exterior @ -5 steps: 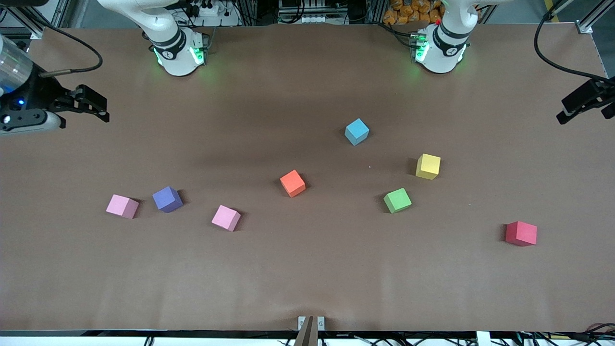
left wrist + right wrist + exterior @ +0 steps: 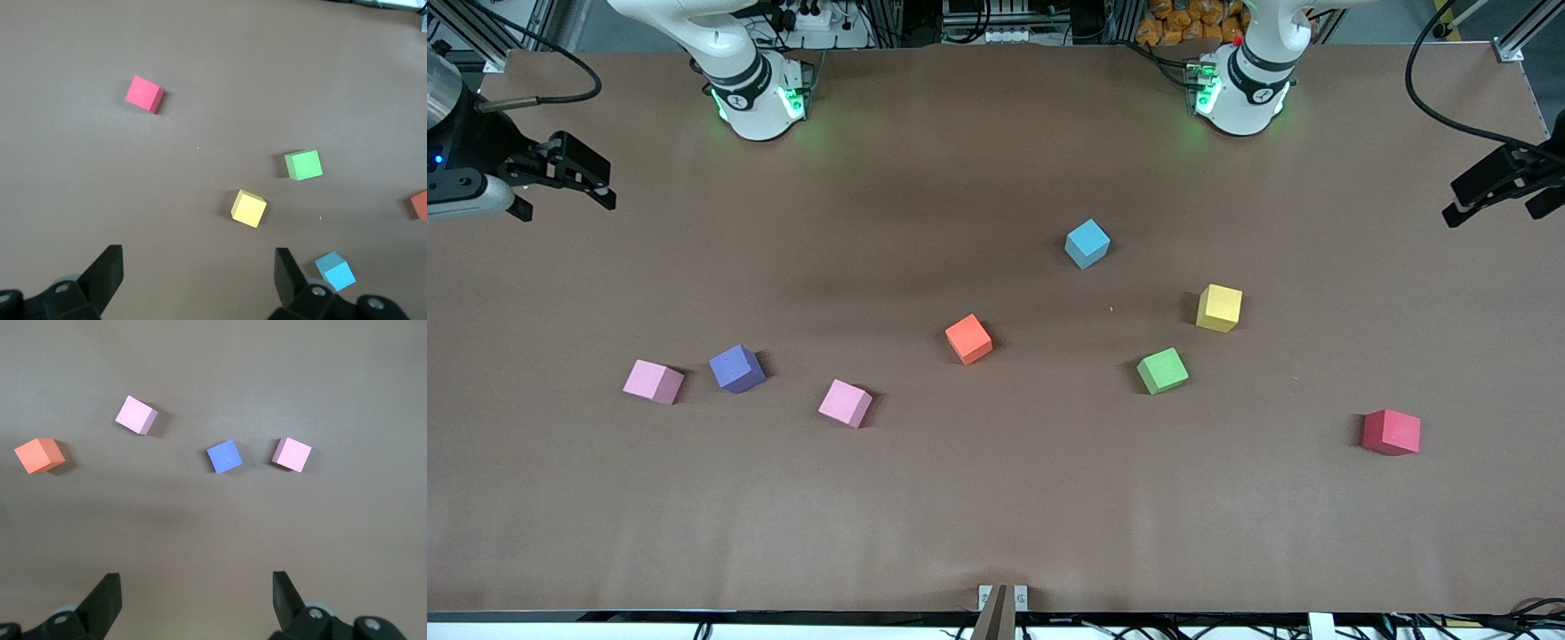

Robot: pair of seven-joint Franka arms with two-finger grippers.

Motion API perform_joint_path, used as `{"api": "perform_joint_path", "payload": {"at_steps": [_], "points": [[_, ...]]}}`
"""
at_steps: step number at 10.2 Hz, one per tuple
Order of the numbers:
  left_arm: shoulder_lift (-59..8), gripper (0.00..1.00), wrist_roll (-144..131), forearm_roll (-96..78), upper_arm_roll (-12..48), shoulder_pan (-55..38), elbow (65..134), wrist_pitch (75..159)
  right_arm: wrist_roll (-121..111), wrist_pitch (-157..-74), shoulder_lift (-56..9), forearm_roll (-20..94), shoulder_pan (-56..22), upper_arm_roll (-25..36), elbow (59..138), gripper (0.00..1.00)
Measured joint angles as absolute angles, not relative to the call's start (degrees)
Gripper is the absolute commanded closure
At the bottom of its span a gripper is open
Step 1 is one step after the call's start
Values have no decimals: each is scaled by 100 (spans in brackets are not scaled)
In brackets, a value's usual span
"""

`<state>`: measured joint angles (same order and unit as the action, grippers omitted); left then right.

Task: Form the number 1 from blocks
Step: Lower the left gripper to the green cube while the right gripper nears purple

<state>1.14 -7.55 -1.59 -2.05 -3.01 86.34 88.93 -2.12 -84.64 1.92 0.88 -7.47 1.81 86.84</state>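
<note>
Altogether eight blocks lie scattered singly on the table [image 2: 996,533]: two pink [image 2: 653,381] [image 2: 845,403], one each purple [image 2: 736,368], orange [image 2: 968,339], light blue [image 2: 1088,243], yellow [image 2: 1218,308], green [image 2: 1162,370], red [image 2: 1391,432]. Cubes, variously turned, no long axis. Left gripper [image 2: 1467,203] and right gripper [image 2: 596,185] hang over opposite table ends, jaws wide, empty.

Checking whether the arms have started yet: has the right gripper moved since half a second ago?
Yes. The right gripper, jaws open and empty, has drawn back toward the right arm's end of the table, farther from the purple block, which stays put.
</note>
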Motion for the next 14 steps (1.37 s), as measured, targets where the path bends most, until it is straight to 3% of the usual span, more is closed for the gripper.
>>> {"api": "perform_joint_path", "payload": {"at_steps": [6, 10, 14], "points": [[-1447, 0, -1409, -237, -148, -1110, 8762, 9677, -211, -8555, 72, 95, -775, 168, 8752, 0], [-2122, 0, -2250, -540, -13, -1120, 9114, 10548, 31, -8641, -509, 90, -846, 161, 8874, 0], [-2692, 0, -2477, -849, 189, -1119, 9175, 10767, 330, -9426, -1200, 71, -561, 214, 9108, 0]]}}
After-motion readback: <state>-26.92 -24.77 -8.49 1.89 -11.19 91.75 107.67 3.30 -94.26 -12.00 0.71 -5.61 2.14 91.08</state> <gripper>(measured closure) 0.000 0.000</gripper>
